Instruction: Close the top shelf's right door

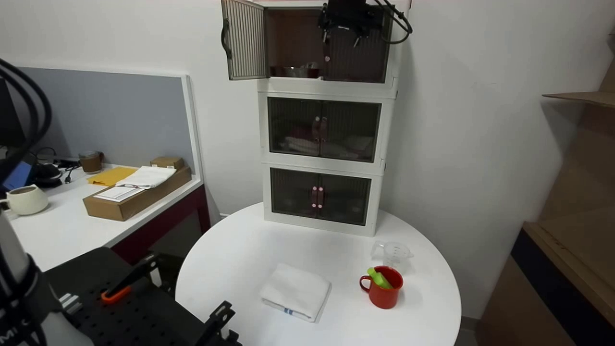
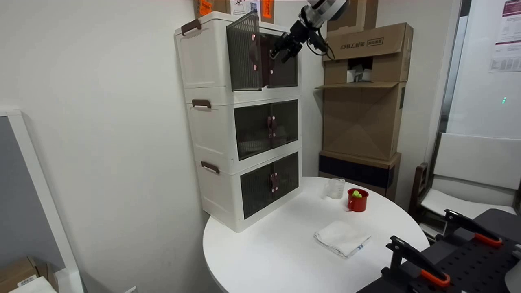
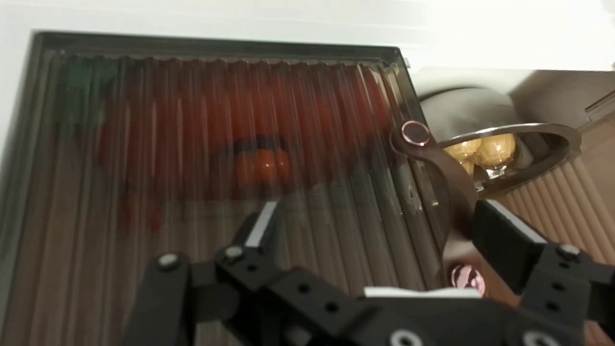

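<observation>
The top shelf's right door (image 1: pixel 358 62) is a dark ribbed panel. It looks flush or nearly flush with the white frame in both exterior views (image 2: pixel 283 75). The wrist view shows this door (image 3: pixel 326 240) with its brown curved handle (image 3: pixel 454 187) at its free edge. The top shelf's left door (image 1: pixel 247 43) stands wide open; it also shows open in an exterior view (image 2: pixel 243 53). My gripper (image 3: pixel 377 204) is open and empty in front of the right door, also in both exterior views (image 1: pixel 341 39) (image 2: pixel 279 57). One finger overlaps the handle in view; I cannot tell whether they touch.
A metal bowl (image 3: pixel 552 132) with gold items sits inside the open left side. Two lower shelves (image 1: pixel 324 127) have their doors shut. A red mug (image 1: pixel 384 295), a clear measuring cup (image 1: pixel 396 253) and a folded towel (image 1: pixel 295 290) lie on the round table (image 1: pixel 230 269).
</observation>
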